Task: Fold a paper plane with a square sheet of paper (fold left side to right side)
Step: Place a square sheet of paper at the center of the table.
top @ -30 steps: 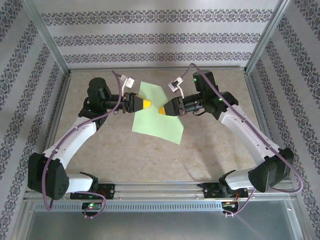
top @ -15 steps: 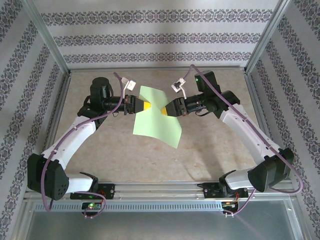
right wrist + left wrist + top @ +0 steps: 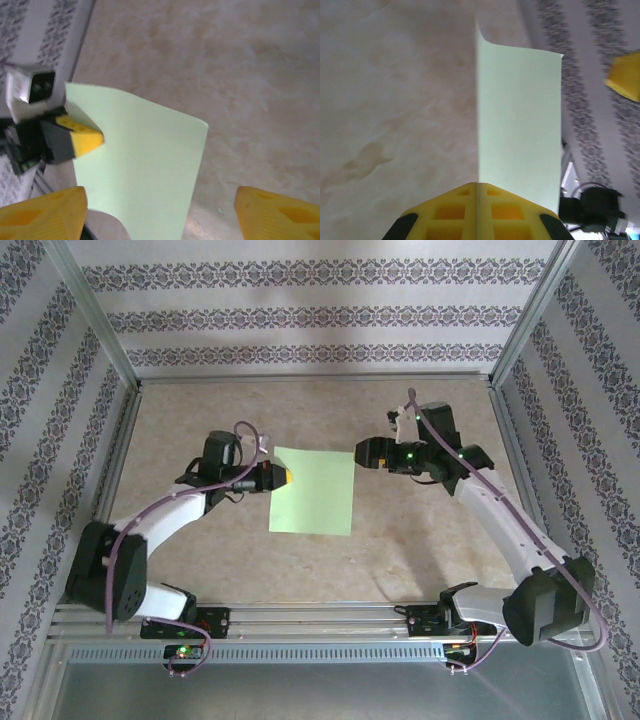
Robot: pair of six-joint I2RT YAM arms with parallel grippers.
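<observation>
In the left wrist view the bottom edge cuts off the left claw [image 3: 477, 192], whose pressed-together fingers hide the near edge of the paper [image 3: 517, 120]; a blurred yellow fingertip [image 3: 626, 75] of the right claw [image 3: 161, 197] runs off the right edge. In the right wrist view the bottom edge clips the right claw's spread fingers and the paper's near end.

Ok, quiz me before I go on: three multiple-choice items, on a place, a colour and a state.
1. Where does the left gripper clamp the sheet of paper? A. left edge B. right edge C. near edge
2. The sheet's colour? A. white B. light green C. blue
3. The right gripper has its jaws: A. shut on the paper B. shut on nothing C. open, off the paper
A, it pinches the left edge; B, plainly pale green; C, fingers wide apart, gripping nothing.
</observation>
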